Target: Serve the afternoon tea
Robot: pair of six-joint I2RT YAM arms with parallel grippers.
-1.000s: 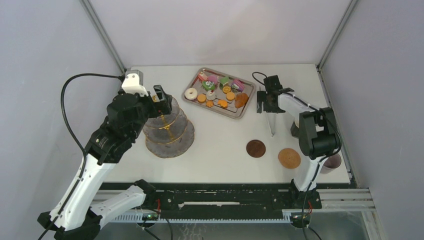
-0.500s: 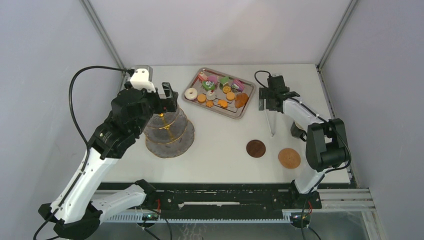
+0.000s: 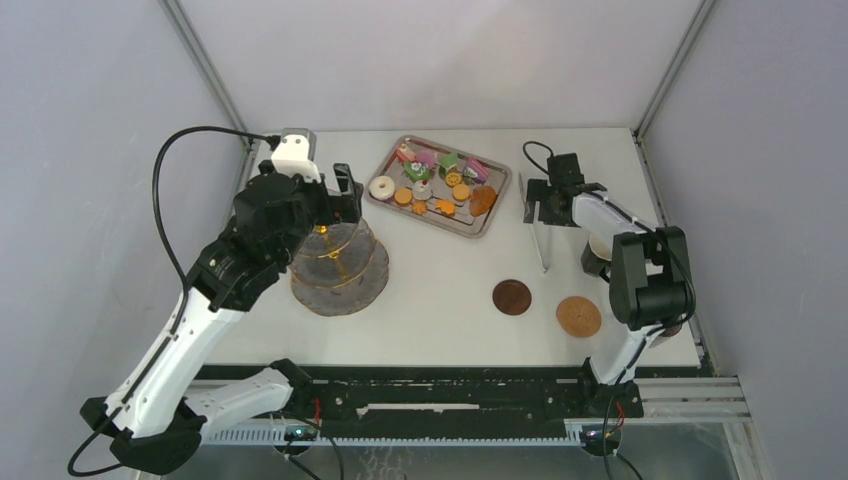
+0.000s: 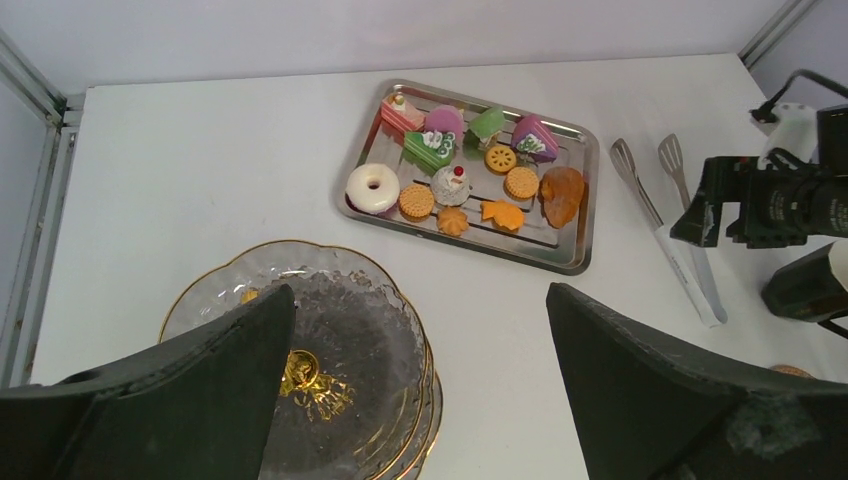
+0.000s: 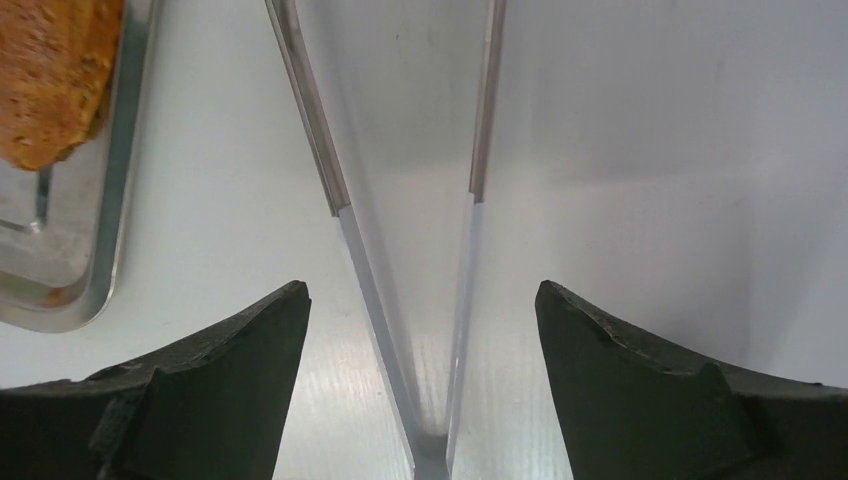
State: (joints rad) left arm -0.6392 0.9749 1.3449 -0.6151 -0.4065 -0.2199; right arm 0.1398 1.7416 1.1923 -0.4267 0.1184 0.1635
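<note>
1. Nothing has been served yet, as far as the views show. Every treat lies in the steel tray [image 4: 548,240]: the small colourful cakes [image 4: 428,150] along its far side, the white ring donut [image 4: 372,188] at its left end, and the orange round cookies [image 4: 415,201] in the middle.
2. The three-tier glass stand [image 3: 340,262] sits to the near left of the tray, and all the tiers in view are bare.
3. The left gripper [image 3: 337,197] hovers above the stand, between it and the tray. Its fingers are spread wide and carry nothing.
4. The long metal tongs [image 5: 340,200] lie flat on the table just right of the tray. The right gripper [image 5: 420,290] is low over them, its jaws parted to either side of the two arms and not touching them.
5. Two brown round coasters [image 3: 512,297] lie bare, near and to the right of the tray. What looks like a dark cup [image 4: 800,290] stands farther right, off the coasters.
6. Left to do, in my judgement: grasp the tongs, move the treats onto the stand, and set the cups on the coasters.
</note>
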